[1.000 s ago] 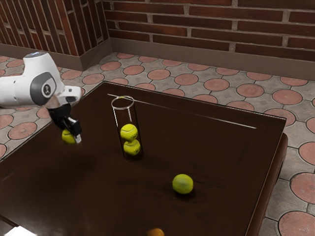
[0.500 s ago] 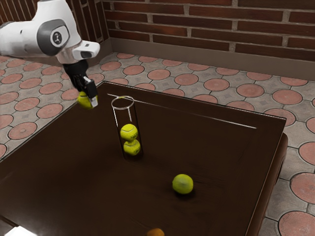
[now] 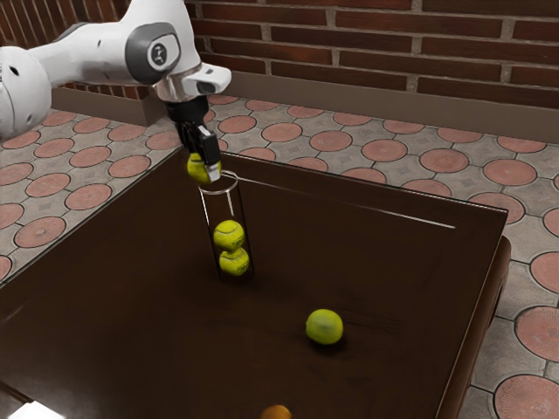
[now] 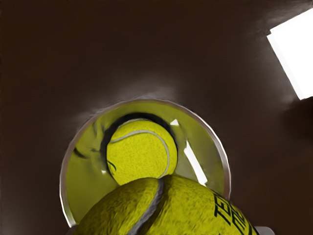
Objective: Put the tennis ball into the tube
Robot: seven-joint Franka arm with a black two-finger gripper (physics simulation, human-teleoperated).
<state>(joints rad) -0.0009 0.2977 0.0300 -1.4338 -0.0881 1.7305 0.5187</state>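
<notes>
Tennis ball [image 3: 199, 168] and black gripper [image 3: 208, 171] have just swung across from the exterior view's left of the clear tube [image 3: 219, 192] to its mouth. The fingers are closed on the ball from two sides. The tube stands upright where it was, with an upper ball [image 3: 229, 234] and a lower ball [image 3: 234, 262] inside. In the wrist view the held ball overlaps only part of the tube's opening, so I judge the carry nearly done but the centring unfinished. A little more travel over the tube, then lowering and release, seems right; letting go off-centre could bounce the ball off the rim or tip the tube. The loose tennis ball [image 3: 324, 326] lies apart from the tube, unmoved.
</notes>
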